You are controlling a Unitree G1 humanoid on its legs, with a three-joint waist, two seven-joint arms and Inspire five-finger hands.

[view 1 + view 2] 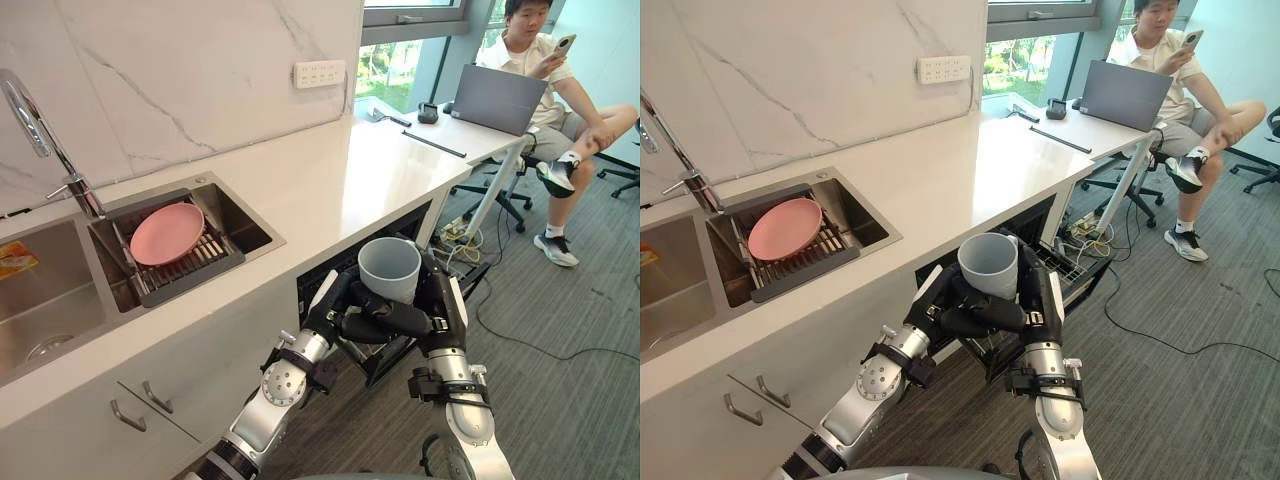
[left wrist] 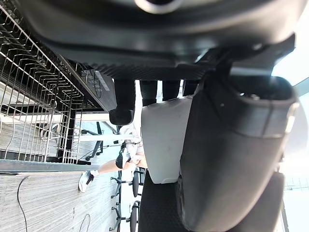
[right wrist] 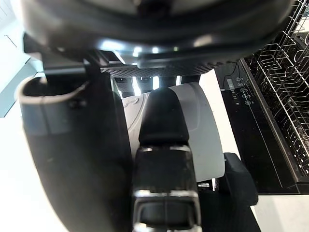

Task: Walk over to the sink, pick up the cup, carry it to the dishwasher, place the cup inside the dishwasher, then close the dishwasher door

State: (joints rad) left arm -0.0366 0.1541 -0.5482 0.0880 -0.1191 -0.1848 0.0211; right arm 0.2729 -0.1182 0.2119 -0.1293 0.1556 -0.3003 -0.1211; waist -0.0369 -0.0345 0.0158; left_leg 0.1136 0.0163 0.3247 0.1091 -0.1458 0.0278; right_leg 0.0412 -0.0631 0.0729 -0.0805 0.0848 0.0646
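A pale grey cup [image 1: 389,268] is held upright, mouth up, in front of the open dishwasher [image 1: 405,222] under the counter. My left hand [image 1: 385,320] curls round its base from the left, and my right hand [image 1: 443,295] wraps it from the right. In the left wrist view the cup [image 2: 164,140] sits between the fingers [image 2: 125,101] and the thumb. The right wrist view has the cup [image 3: 207,130] behind a curled finger [image 3: 164,125]. The wire rack [image 1: 1072,268] is pulled out below the cup and shows beside the hands [image 2: 29,96] [image 3: 285,72].
A sink [image 1: 235,215] in the white counter [image 1: 340,180] holds a pink plate [image 1: 167,232] on a drainer, with a tap [image 1: 40,130] behind. A person [image 1: 560,110] sits at the right by a laptop [image 1: 497,98]. Cables lie on the carpet.
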